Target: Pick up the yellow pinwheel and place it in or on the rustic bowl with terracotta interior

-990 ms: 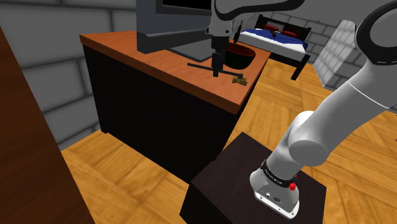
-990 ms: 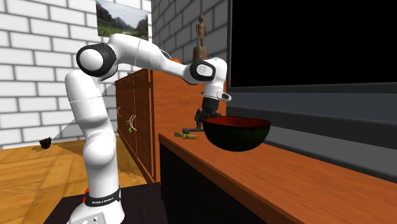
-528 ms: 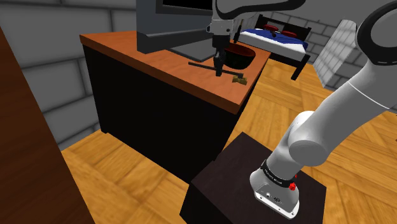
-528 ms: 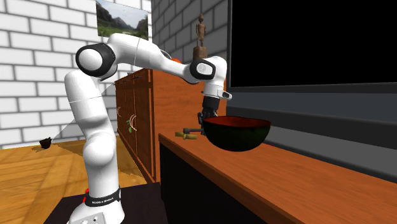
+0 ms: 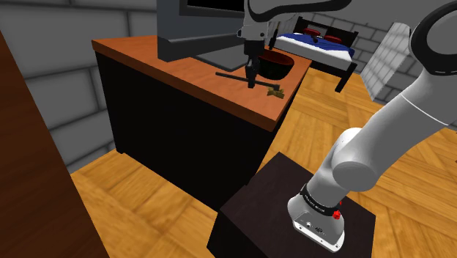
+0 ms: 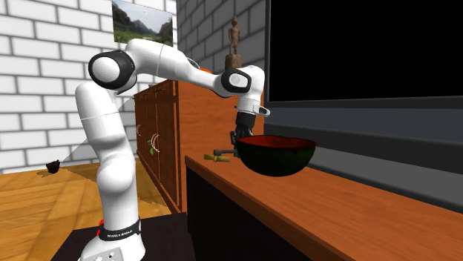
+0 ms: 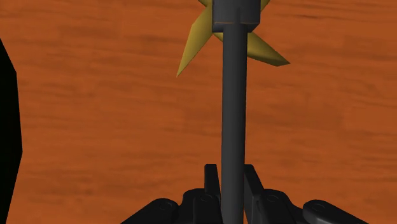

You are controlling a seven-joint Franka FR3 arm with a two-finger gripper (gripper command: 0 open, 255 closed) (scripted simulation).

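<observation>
Wrist view gives you one claw (image 7: 231, 191), its fingers (image 7: 212, 184) pinched narrow on the dark stick of the one pinwheel (image 7: 233, 102). The yellow blades fan out at the stick's far end, ahead of the claw, over the orange counter (image 7: 102, 127). You have one bowl (image 5: 281, 66), dark outside and red inside, just beside the claw on that counter. Your arm (image 6: 148, 59) arches up from the stand (image 5: 256, 201), elbow high, forearm out over the counter. The hand points straight down, so the claw sits low at the counter top.
</observation>
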